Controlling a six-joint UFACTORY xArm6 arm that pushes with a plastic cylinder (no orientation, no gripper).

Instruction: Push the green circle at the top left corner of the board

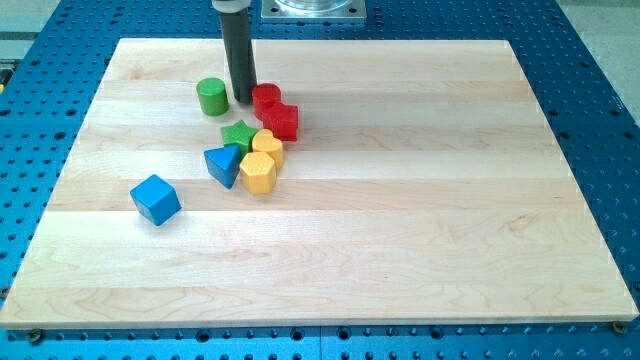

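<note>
The green circle [211, 96] is a short green cylinder standing on the wooden board [400, 200] in its upper left part. My tip [243, 100] touches the board just to the right of the green circle, with a small gap between them. The dark rod rises from there to the view's top. A red circle [266, 97] stands right of the tip, almost touching the rod.
A red block [283, 121] sits below the red circle. Below the tip lies a cluster: a green star [239, 134], two yellow blocks [267, 146] [258, 172] and a blue triangle [223, 163]. A blue cube [155, 198] stands alone at lower left.
</note>
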